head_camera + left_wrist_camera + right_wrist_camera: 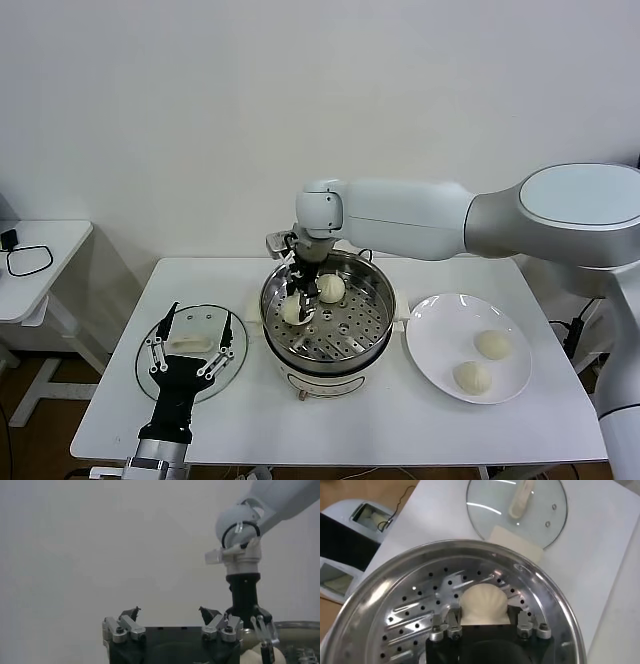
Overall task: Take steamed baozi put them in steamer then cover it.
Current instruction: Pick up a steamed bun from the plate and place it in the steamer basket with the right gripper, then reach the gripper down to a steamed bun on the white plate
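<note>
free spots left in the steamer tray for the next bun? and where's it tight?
Steamer tray: the near and right parts are bare perforated metal. The crowded part is far-left, where two buns sit and the right gripper stands around one. Two buns wait on the plate. The left gripper hovers open over the lid.

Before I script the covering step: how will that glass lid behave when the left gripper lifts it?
The glass lid is probably rigid and fairly heavy for its size, being glass with a metal rim. It looks slippery, so gripping its white handle seems safer. It is likely fragile if dropped on the table.
</note>
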Motion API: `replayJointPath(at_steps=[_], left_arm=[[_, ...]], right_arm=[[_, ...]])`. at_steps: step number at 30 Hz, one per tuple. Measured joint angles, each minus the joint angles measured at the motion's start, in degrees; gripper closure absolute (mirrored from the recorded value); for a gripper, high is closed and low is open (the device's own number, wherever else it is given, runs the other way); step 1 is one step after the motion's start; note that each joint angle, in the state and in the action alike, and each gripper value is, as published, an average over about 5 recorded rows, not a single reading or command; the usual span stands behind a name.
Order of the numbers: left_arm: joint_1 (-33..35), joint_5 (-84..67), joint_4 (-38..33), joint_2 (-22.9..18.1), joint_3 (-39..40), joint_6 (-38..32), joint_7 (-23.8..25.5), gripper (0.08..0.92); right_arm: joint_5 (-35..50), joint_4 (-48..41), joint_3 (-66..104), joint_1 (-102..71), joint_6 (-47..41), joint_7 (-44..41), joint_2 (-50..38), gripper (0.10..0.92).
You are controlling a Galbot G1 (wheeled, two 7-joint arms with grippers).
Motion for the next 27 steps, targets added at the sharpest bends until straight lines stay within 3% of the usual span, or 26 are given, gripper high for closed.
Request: replayJointPath(at_steps=[5,14,27], left_arm=[[0.1,0.0,0.1,0.1,-0.1,-0.2,-0.3,0.177],[0.1,0.0,0.2,0.3,0.4,-0.1,-0.4,0.177],[0.2,0.2,0.1,0.6,1.0,0.1,-0.4,0.177]], right_arm=[[-0.1,0.5,0.7,-0.1,-0.1,0.7,-0.8,0.211],[-2.5,4.4,2.5,3.4,0.5,-1.9,-7.8,0.203],[-12.9,9.5,1.4,6.3,6.3,-11.5,-28.9,0.203]])
